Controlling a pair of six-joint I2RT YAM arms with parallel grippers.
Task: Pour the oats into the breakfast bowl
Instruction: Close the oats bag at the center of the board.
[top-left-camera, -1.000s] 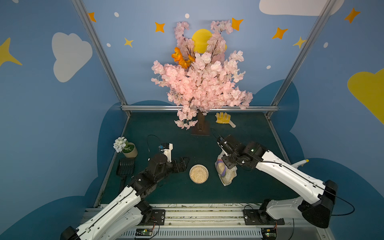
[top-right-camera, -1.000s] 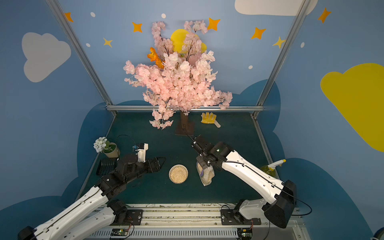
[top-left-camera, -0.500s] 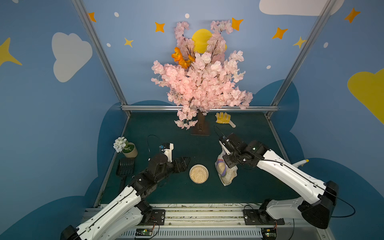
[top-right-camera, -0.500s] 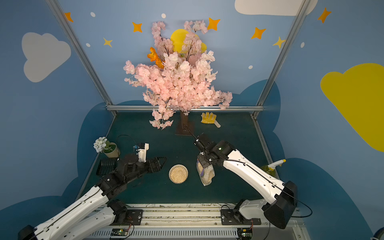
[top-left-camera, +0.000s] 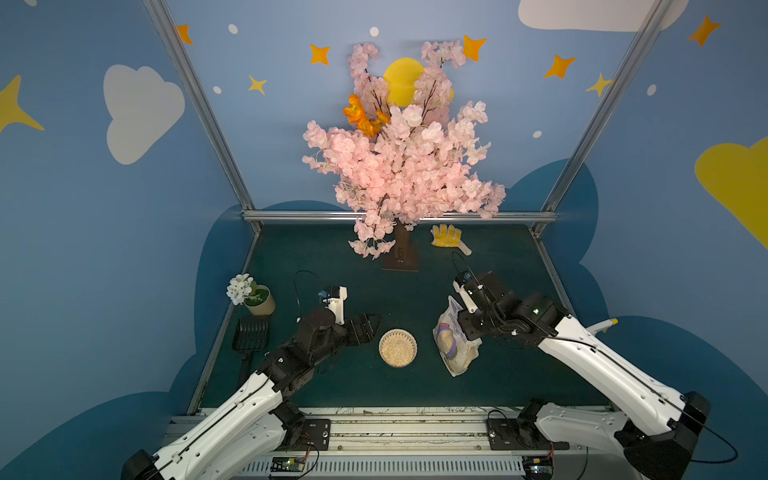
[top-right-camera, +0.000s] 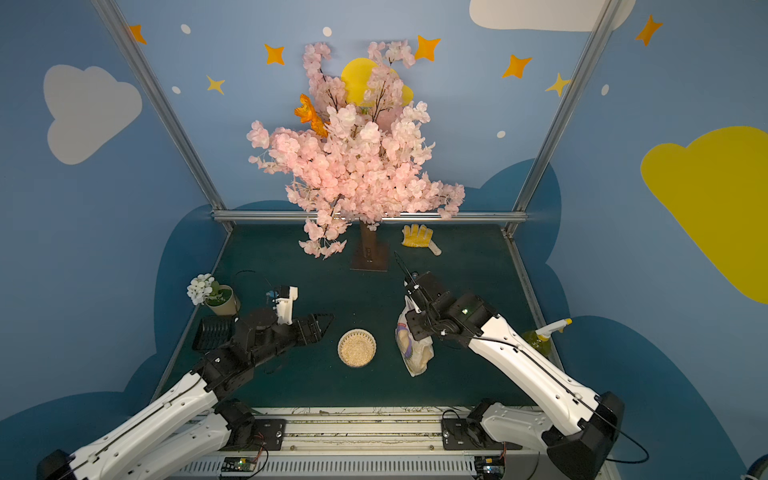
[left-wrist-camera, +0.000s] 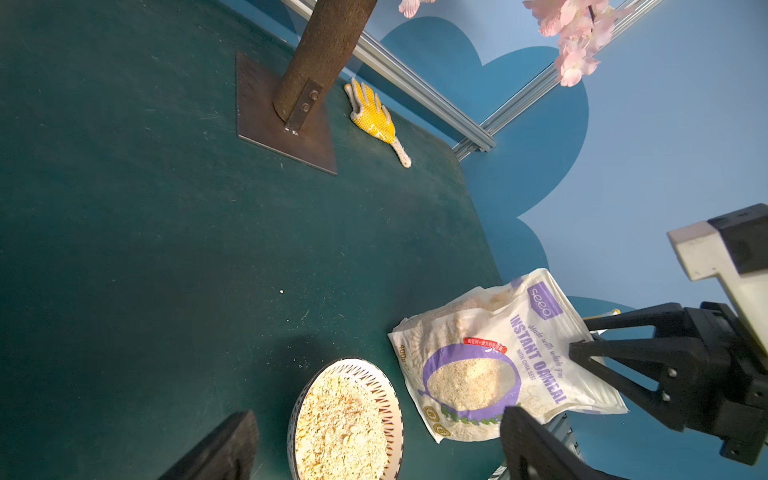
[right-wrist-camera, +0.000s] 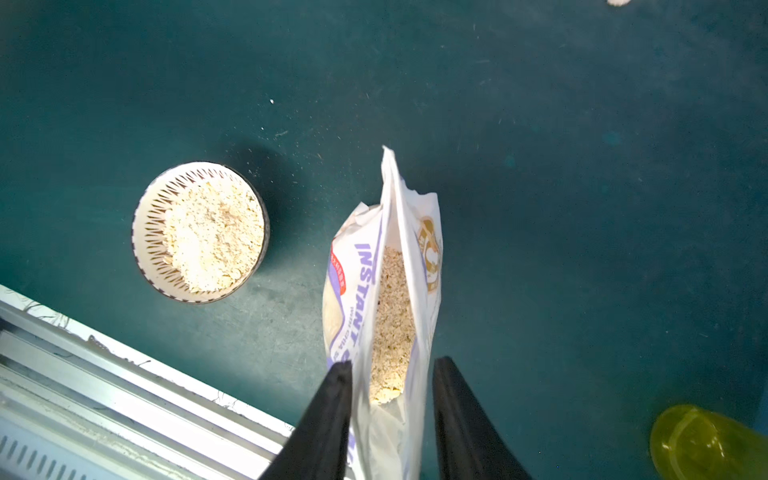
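bowl (top-left-camera: 411, 338) left of oats bag (top-left-camera: 453, 349), both on table (top-left-camera: 332, 270); tree (top-left-camera: 401, 245) behind.

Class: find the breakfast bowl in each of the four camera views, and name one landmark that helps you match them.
Top view: breakfast bowl in the middle foreground, beside the oat bag.
Top view: same place, bag alongside.
Left wrist: partly cut off by the picture's edge, next to the bag's printed face.
Right wrist: whole, seen from above.
Shared landmark: the oat bag.
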